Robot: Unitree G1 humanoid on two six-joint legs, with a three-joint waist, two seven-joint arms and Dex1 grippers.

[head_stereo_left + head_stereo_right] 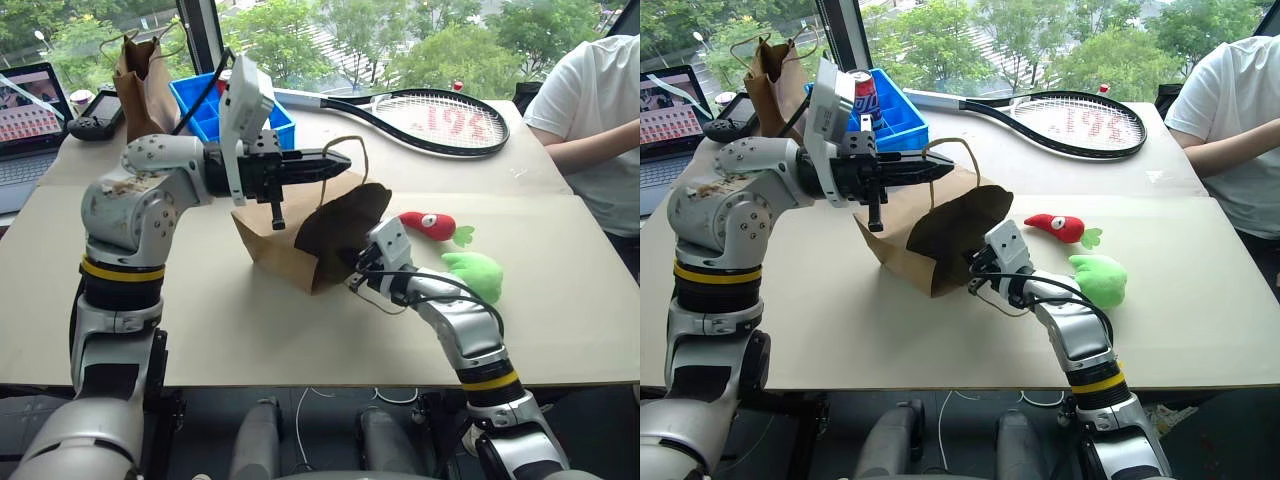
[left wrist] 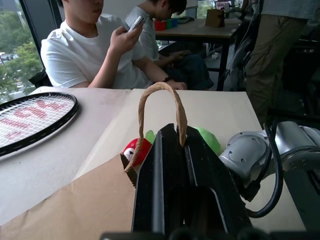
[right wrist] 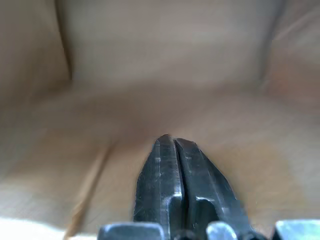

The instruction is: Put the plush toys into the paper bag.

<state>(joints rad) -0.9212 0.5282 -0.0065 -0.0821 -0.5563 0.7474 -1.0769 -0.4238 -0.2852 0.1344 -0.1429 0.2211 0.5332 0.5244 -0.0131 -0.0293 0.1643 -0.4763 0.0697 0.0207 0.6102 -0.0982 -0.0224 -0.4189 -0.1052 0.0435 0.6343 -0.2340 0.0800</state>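
1. The paper bag (image 1: 300, 245), wide and light brown, lies tilted on the pale table (image 1: 560, 330), its dark mouth facing the robot's right side; every other place here is given from this bag.
2. The left gripper (image 1: 335, 160) reaches level across the bag's upper edge, its two black fingers pressed together on the tan twine handle (image 2: 160, 107), which loops up over the fingertips in the left wrist view.
3. The right gripper (image 3: 172, 150) is pushed into the bag's mouth; in its wrist view brown paper lies on every side and the fingers sit almost together, holding nothing.
4. The red chili toy (image 1: 430, 225), with a white eye and green leaf, lies on the table just beyond the bag's mouth, outside the bag.
5. The lime-green toy (image 1: 478, 272) lies beside the chili toy, also outside the bag, close to the right forearm.
6. Behind the bag lies a tennis racket (image 1: 430, 120), and a blue bin (image 1: 212, 110) sits behind the bag's closed end.
7. A narrower, darker brown bag (image 1: 142, 85) stands farther back past the blue bin.
8. A person in a white shirt (image 1: 600, 120) sits at the table's edge, well apart from the bag.
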